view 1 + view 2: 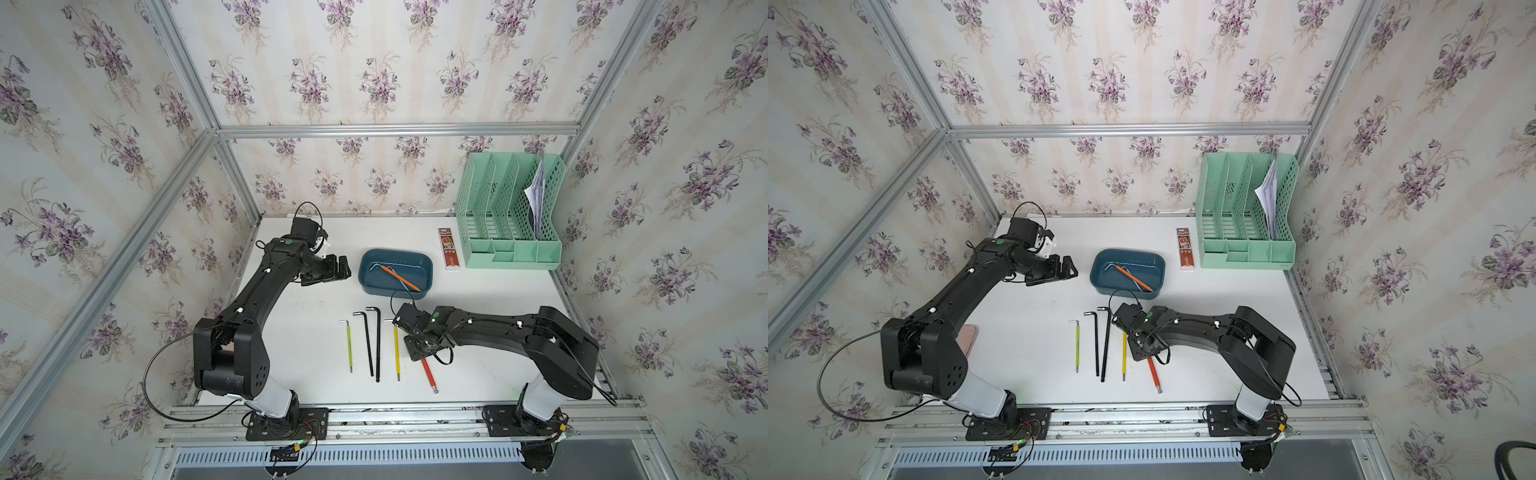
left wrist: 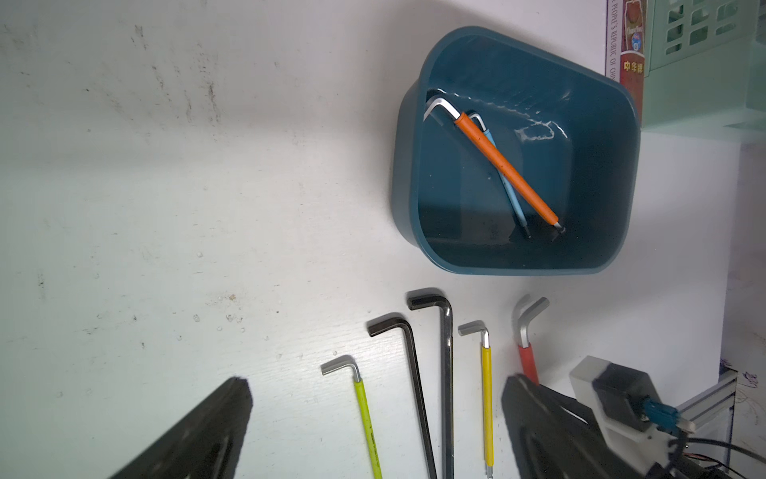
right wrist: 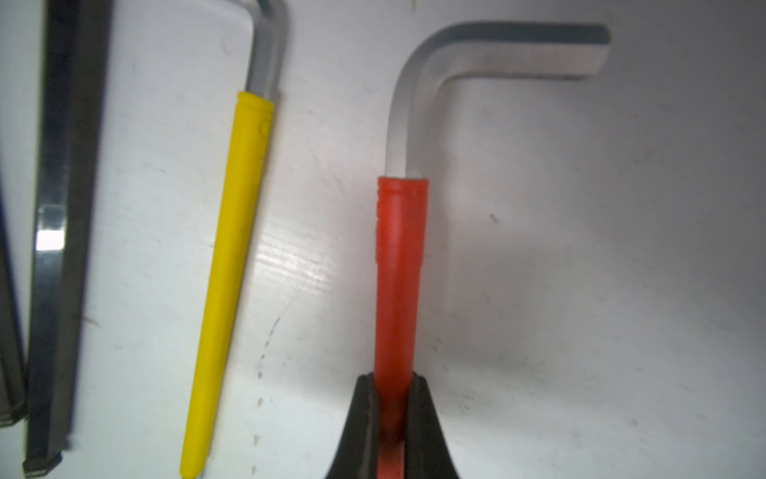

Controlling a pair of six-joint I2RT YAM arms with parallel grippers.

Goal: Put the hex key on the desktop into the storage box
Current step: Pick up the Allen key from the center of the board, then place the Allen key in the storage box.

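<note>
Jaws (right gripper [image 3: 393, 379]) clamp red hex key [image 3: 400, 269]

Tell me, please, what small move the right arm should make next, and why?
Probably a short lift straight up. The right gripper is shut on the sleeve of the red hex key, which seems to lie flat on the desktop, with the yellow hex key close beside it. Rising first should clear that neighbour before carrying toward the storage box.
</note>
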